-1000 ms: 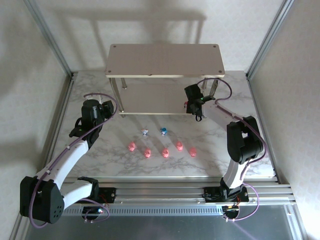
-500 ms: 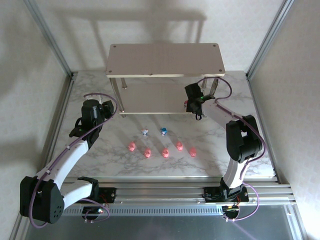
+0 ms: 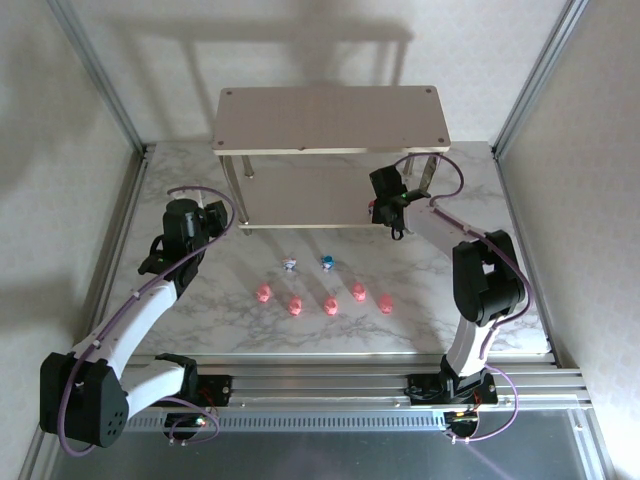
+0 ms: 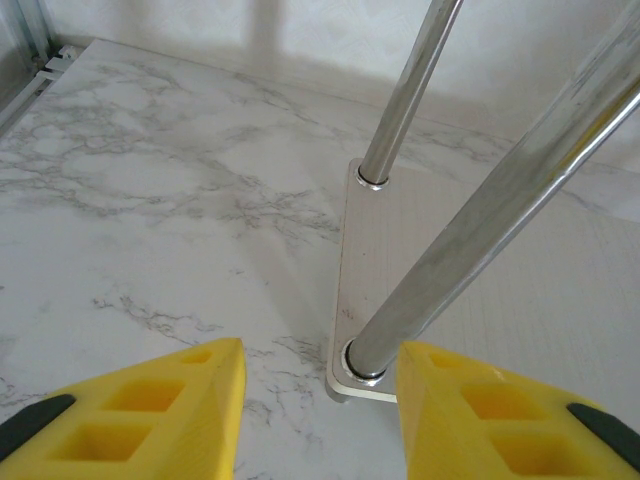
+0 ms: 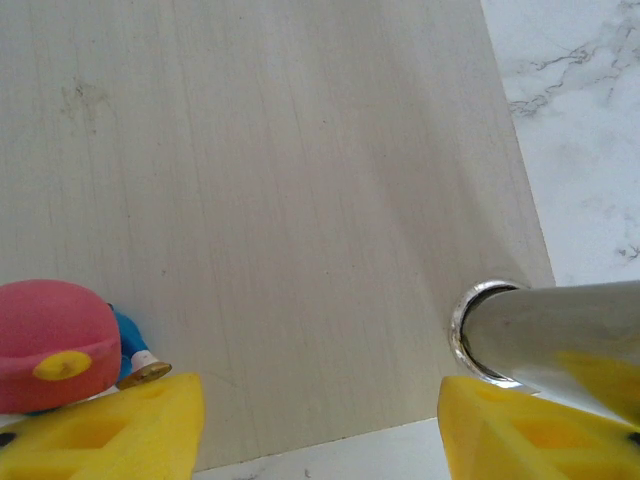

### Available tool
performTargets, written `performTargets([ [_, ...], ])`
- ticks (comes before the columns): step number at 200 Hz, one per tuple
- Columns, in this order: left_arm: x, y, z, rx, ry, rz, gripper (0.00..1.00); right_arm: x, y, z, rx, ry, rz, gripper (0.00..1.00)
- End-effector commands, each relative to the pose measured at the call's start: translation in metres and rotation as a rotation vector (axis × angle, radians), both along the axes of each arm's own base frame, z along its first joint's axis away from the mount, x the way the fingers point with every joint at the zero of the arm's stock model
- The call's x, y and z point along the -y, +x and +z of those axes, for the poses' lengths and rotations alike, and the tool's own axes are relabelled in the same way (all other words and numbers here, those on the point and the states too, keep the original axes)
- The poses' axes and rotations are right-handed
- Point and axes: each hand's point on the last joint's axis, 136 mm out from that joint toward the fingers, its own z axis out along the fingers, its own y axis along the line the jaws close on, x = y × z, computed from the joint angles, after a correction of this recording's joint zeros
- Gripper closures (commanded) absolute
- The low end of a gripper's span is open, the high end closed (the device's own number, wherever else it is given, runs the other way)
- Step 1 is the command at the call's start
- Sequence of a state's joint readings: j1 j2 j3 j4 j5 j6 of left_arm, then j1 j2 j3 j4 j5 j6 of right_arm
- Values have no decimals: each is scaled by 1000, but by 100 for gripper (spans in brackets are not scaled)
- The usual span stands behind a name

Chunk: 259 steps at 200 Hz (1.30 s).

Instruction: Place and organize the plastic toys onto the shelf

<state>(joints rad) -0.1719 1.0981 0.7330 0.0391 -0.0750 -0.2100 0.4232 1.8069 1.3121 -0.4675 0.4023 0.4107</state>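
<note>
The shelf stands at the back, its lower board under my right gripper. That gripper is open with nothing between its fingers. A red-capped toy with blue on it stands on the lower board, just outside the left finger. Five pink toys lie in a loose row on the table, with a whitish and a blue toy behind them. My left gripper is open and empty at the shelf's front left leg, facing the lower board's corner.
The shelf's front right leg rises close beside my right gripper's right finger. Marble tabletop surrounds the toys. Metal frame posts and white walls close in the sides and back.
The right gripper has edged very slightly back at the lower board. The toys on the table and the left arm have not moved.
</note>
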Motion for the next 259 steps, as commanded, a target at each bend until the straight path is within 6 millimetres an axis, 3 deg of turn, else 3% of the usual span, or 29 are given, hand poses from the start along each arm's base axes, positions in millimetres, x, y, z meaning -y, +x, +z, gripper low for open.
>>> performTargets([
  [1,-5,-4,1,1,-3,14,56,18,-1,20,61,-21,-48,35],
  [53,-5,-11,3,14,-5,13,54,38,-29,47,96,-58,-64,32],
  [76,-3,-13,-1,4,-13,5,55,29,-47,55,68,29,-26,32],
  [97,-3,-18,-8,-6,-17,7,55,8,-70,60,38,113,29,32],
  [125,-6,-23,-20,-34,-7,21,55,-39,-107,65,9,160,126,32],
  [159,-9,-29,-25,-52,7,30,55,-106,-150,42,-72,218,209,32],
  [203,-5,-28,-29,-76,8,4,55,-159,-160,7,-155,192,254,32],
  [259,2,-28,-31,-79,-16,-30,55,-179,-155,-22,-224,187,207,33],
])
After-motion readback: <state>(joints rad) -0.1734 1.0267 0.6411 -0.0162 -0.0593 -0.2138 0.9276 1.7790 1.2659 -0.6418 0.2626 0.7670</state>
